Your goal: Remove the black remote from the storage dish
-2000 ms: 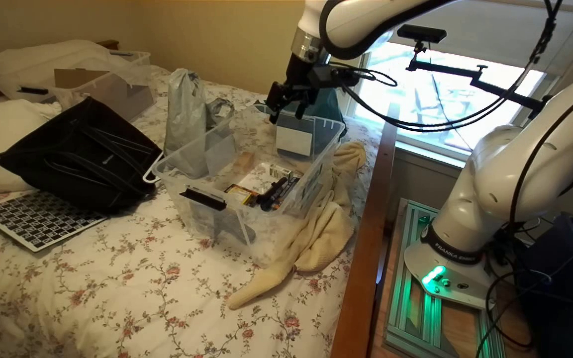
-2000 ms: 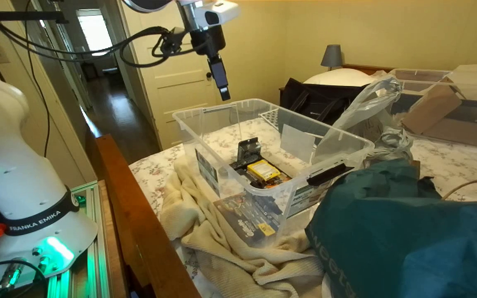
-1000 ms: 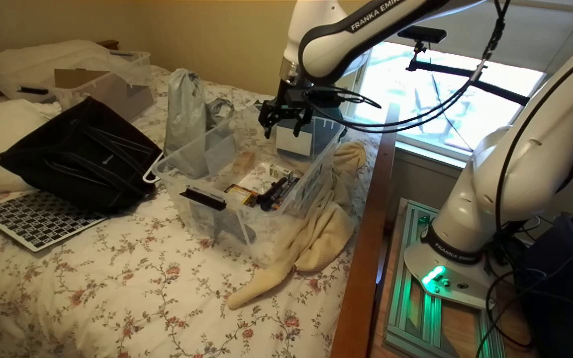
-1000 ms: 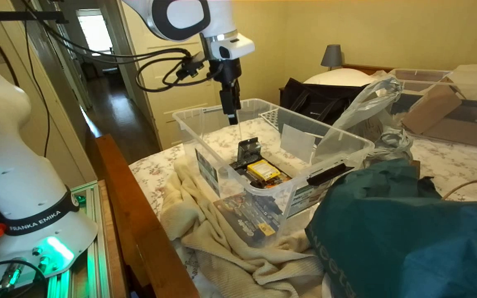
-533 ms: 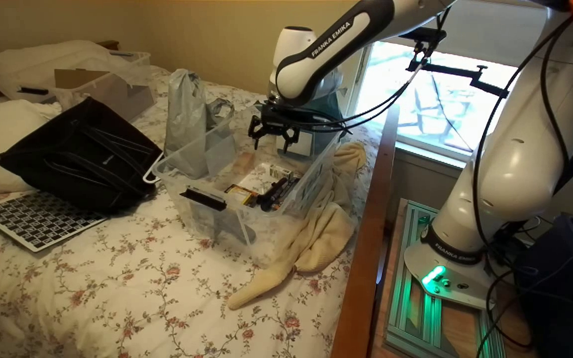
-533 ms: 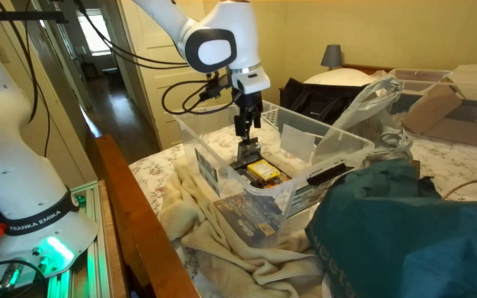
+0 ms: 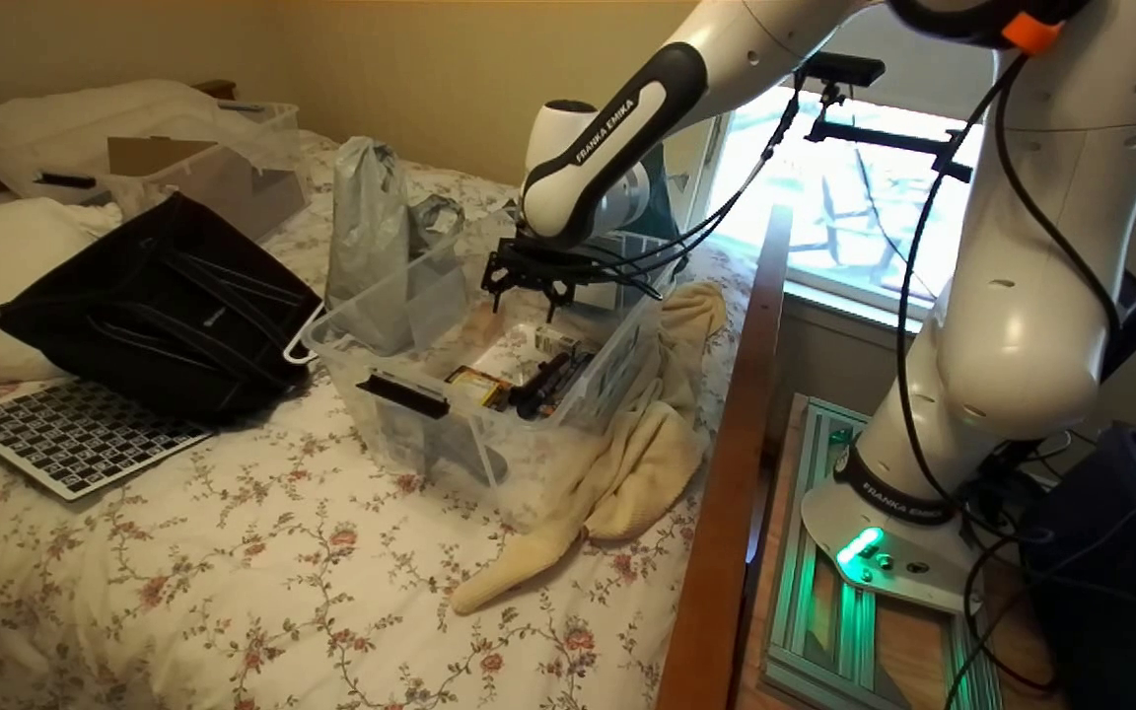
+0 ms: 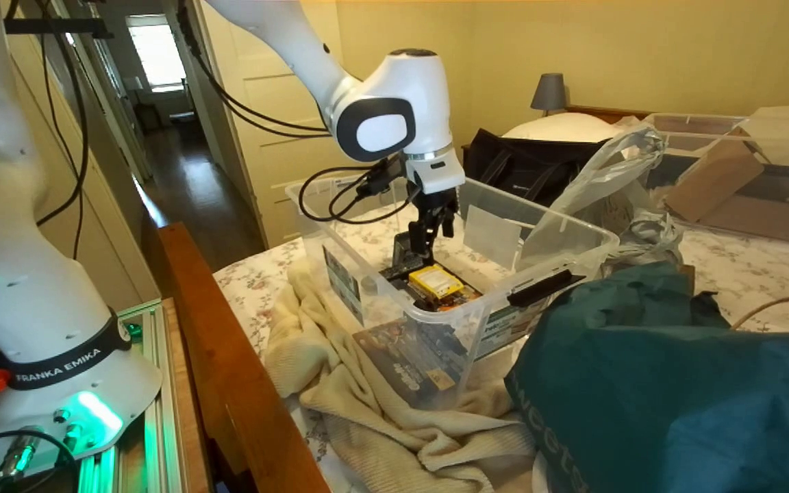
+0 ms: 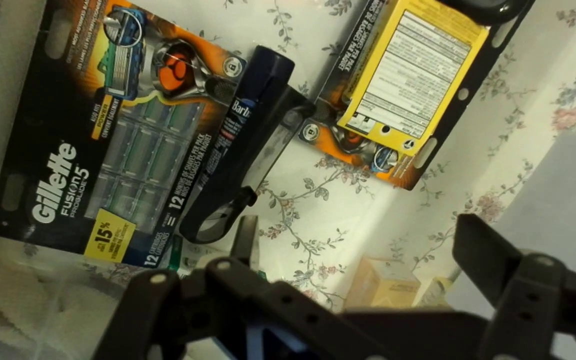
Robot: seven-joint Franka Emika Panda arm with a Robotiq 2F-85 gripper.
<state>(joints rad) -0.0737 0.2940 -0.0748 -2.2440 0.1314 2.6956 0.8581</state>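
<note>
The storage dish (image 7: pixel 371 330), a clear plastic bin, stands on the bed. Nothing shows in it that I can plainly name a black remote. A long black object (image 9: pixel 228 150) with partly readable "Barb" lettering lies across a Gillette pack (image 9: pixel 53 165) inside; the same black object (image 7: pixel 541 383) appears in an exterior view. A glossy black item (image 9: pixel 495 7) is cut off by the wrist view's top edge. Over the bin's inside hangs my gripper (image 9: pixel 358 221), pointing down, its jaws wide apart and holding nothing. Both exterior views show the gripper (image 7: pixel 524 313) apart from the bin's contents.
Also in the bin are a yellow packet (image 9: pixel 413 75) on another Gillette pack, and a small tan box (image 9: pixel 383 282). Around it lie a cream blanket (image 8: pixel 394 424), a teal bag (image 8: pixel 661 390), a grey plastic bag (image 7: pixel 366 237) and a wooden bed rail (image 7: pixel 726 493).
Over the last two seconds my gripper has come down from above the bin's far end to within its walls, still open. The bin and its contents have not moved.
</note>
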